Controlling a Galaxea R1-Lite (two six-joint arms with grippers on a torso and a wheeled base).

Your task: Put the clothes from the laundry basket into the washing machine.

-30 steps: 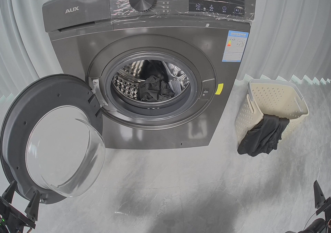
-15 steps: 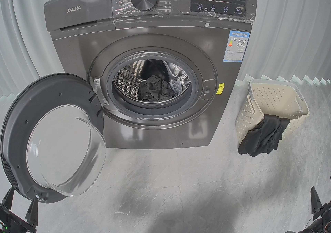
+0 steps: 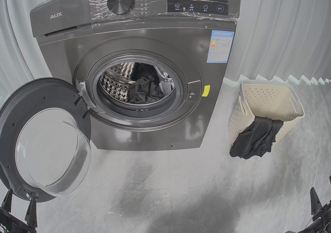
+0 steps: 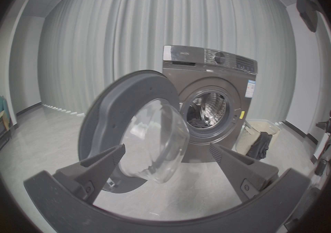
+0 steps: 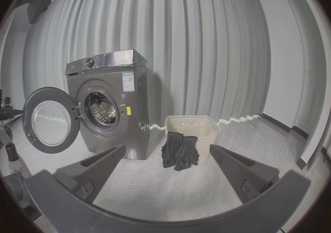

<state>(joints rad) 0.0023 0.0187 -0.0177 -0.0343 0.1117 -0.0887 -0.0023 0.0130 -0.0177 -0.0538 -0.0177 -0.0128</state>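
Observation:
The grey washing machine (image 3: 138, 37) stands with its round door (image 3: 44, 137) swung open to the left. A dark garment (image 3: 144, 90) lies inside the drum. To the machine's right sits the cream laundry basket (image 3: 272, 97), and a dark piece of clothing (image 3: 257, 137) hangs over its front rim down to the floor. My left gripper (image 3: 19, 206) is low at the near left, below the door, open and empty. My right gripper (image 5: 167, 147) is open and empty too, well short of the basket (image 5: 200, 126) and the hanging clothing (image 5: 181, 151).
Pale marble floor (image 3: 179, 182) stretches between me and the machine. A white pleated curtain (image 3: 289, 19) runs behind everything. The open door (image 4: 131, 123) juts out toward my left gripper (image 4: 167, 151).
The head camera has turned, so machine and basket sit further left in the picture. Both grippers show a little lower at the bottom corners. Clothes, basket and door have not moved.

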